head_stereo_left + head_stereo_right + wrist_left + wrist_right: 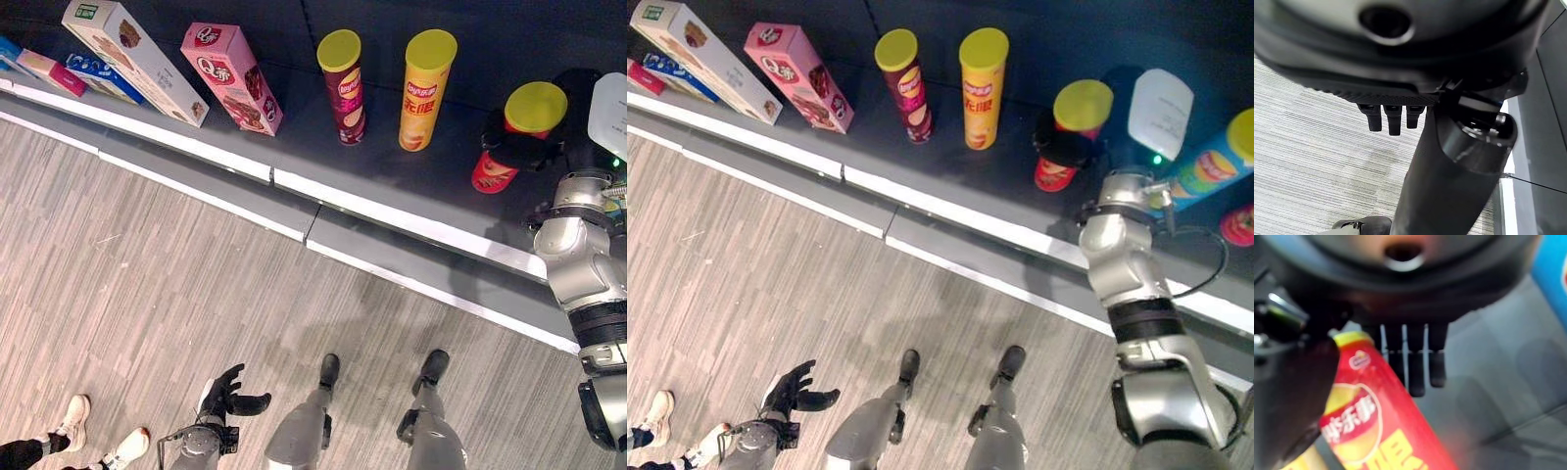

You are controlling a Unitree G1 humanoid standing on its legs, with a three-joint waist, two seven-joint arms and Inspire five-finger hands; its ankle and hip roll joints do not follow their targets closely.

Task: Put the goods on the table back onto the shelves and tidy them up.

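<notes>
A red chips can point(493, 172) with a yellow lid stands tilted on the dark shelf point(294, 147). My right hand point(519, 149) is shut round its upper part. In the right wrist view the red can point(1376, 421) lies between the thumb and the fingers point(1418, 367). To its left on the same shelf stand a yellow can point(423, 93) and a maroon can point(343, 88), then a pink box point(233, 78), a long pale box point(132, 59) and small blue and pink boxes point(93, 73). My left hand point(230, 392) hangs low over the floor, open and holding nothing.
A blue can point(1215, 166) leans on the shelf right of my right arm, with the white back of my right hand beside it and a pink lid point(1239, 225) below. The shelf's white front edge point(392, 220) runs diagonally. A person's shoes point(73, 421) stand at the lower left on the wood-pattern floor.
</notes>
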